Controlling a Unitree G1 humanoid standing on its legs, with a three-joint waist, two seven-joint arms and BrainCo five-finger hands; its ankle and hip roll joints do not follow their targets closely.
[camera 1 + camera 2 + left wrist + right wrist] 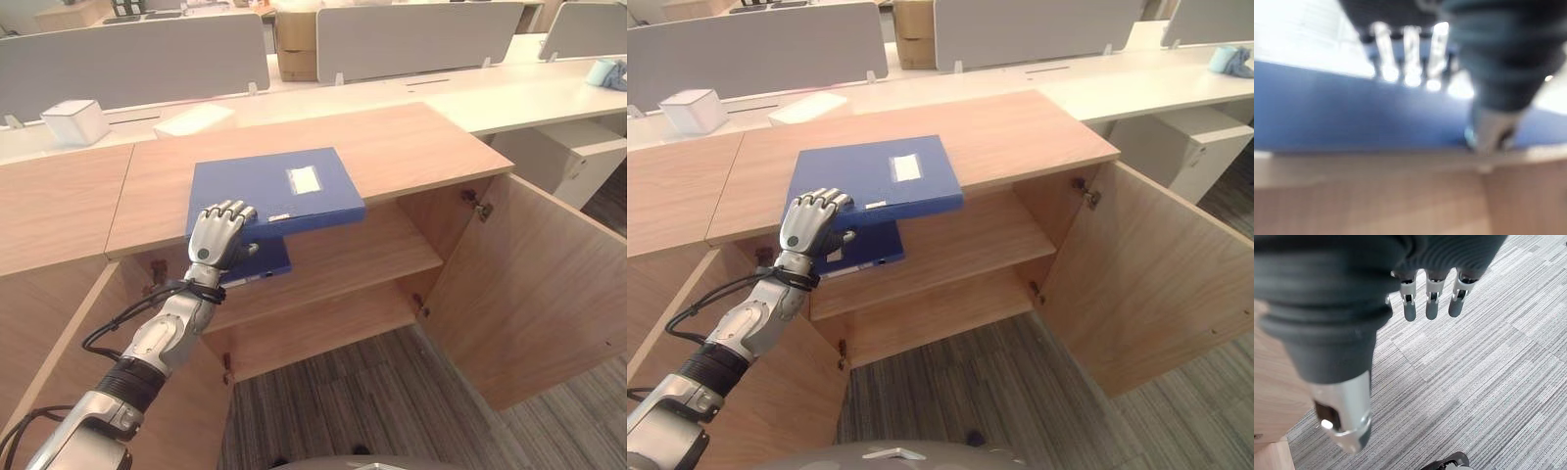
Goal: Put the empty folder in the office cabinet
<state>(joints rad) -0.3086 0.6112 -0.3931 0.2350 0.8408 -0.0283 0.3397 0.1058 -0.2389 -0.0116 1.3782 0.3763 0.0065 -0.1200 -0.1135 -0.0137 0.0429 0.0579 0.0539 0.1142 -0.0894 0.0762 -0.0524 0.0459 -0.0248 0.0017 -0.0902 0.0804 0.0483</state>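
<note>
A blue folder (279,191) with a white label lies on the wooden cabinet top (411,147), its near edge hanging out over the open cabinet. My left hand (217,235) is at its front left corner, fingers curled over the top face and the thumb beneath the edge. In the left wrist view the fingers (1410,54) rest on the blue cover (1352,112). A second blue folder (265,262) lies on the upper shelf (372,255) just below. My right hand (1431,303) hangs over grey carpet with relaxed fingers, holding nothing.
The cabinet's right door (529,284) stands wide open, and a left door (59,333) swings out beside my arm. A lower shelf (323,323) sits beneath. Behind are a white box (73,120), grey desk dividers (411,39) and a cardboard box (296,44).
</note>
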